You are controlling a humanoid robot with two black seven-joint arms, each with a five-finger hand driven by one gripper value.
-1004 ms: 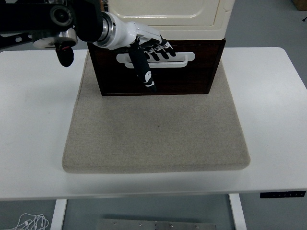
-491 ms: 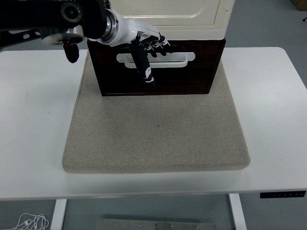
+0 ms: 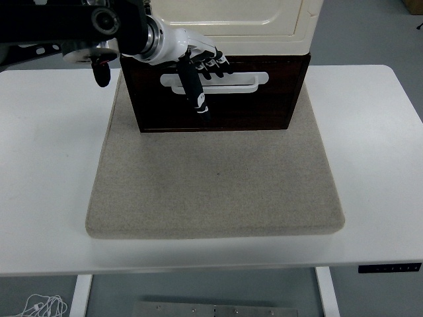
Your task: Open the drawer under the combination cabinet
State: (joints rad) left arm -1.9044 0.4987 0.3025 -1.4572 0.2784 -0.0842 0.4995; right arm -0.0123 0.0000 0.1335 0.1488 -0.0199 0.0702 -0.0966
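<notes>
While drawer [image 3: 218, 99] sits closed, left hand [image 3: 192, 56] fingers [image 3: 210, 65] are open at its handle [image 3: 251, 82].

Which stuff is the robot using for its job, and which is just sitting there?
For the job:
left hand
brown drawer
white handle
cream cabinet

Just there:
grey mat
white table
cables on the floor

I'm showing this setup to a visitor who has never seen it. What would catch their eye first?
Probably the left hand, white with black fingers, reaching in from the upper left to the white handle of the dark brown drawer. Above the drawer sits the cream cabinet, and both stand at the far end of a grey mat.
</notes>
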